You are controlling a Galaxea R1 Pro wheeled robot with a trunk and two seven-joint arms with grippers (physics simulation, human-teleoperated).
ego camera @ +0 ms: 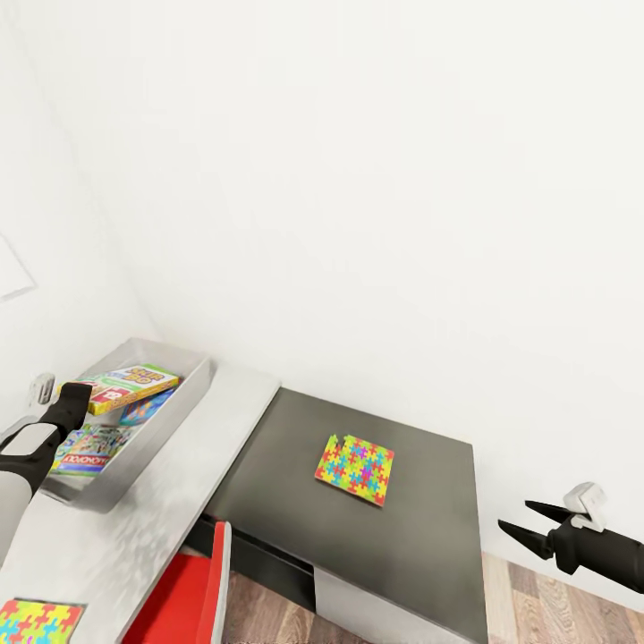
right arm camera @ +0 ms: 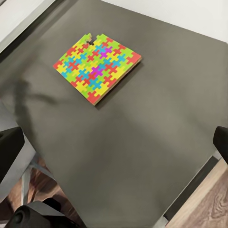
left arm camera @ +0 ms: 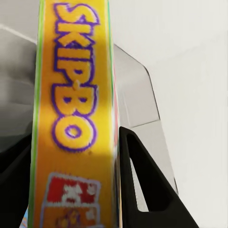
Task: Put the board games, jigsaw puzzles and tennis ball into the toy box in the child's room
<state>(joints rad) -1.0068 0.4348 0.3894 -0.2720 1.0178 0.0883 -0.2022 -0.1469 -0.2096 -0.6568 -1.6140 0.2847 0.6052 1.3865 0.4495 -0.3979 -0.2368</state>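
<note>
Left hand (ego camera: 79, 394) grips yellow game (ego camera: 134, 385) over the box (ego camera: 183, 394), at 9 o'clock. Lower it flat before release. Right hand (ego camera: 532, 521) wide; puzzle (ego camera: 355, 469) lies on dark worktop (ego camera: 420, 537), centre.

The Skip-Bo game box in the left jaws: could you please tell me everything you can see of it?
The Skip-Bo box is a flat printed carton, yellow-orange with a green border, purple-outlined yellow lettering and a red panel on its face. The left gripper is shut on its near end, jaws on either face. It hangs tilted over the toy box, above two other game boxes lying inside. Whether its far end rests on anything is unclear.
</note>
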